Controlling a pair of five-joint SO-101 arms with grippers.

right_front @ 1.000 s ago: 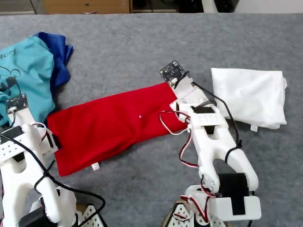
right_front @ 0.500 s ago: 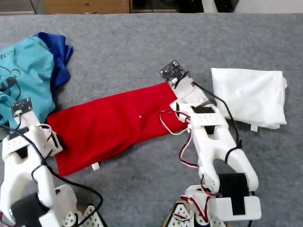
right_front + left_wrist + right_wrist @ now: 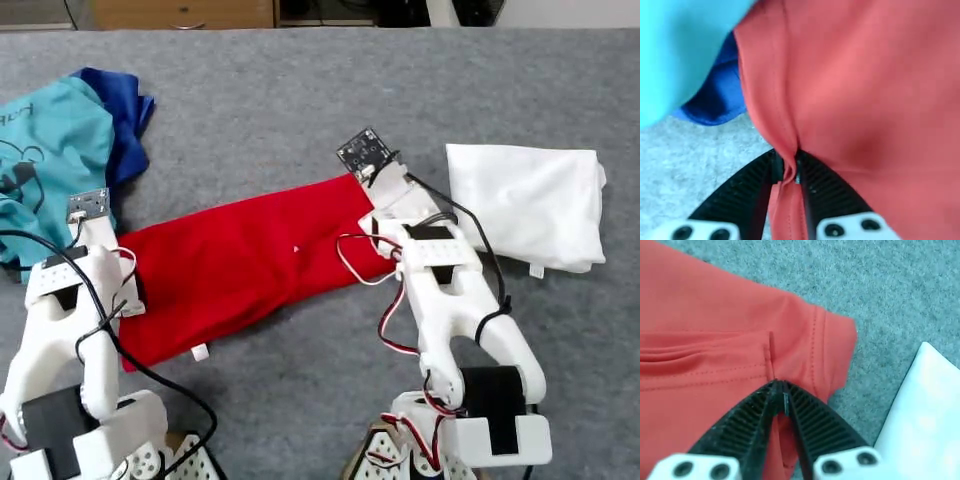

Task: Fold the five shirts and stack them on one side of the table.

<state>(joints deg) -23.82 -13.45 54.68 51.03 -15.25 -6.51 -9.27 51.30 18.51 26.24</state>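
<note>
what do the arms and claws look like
The left arm and right arm are white plastic with black motor blocks, red, white and black wires and a dark circuit board each. The left claw and right claw have black ribbed fingers on white bases.

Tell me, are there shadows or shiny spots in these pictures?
High view: soft, even light, with no hard shadows or glare on the table. Left wrist view: the red shirt turns darker in the crease pinched by the left gripper. Right wrist view: the white shirt is the brightest patch, nearly washed out, beside the right gripper.
</note>
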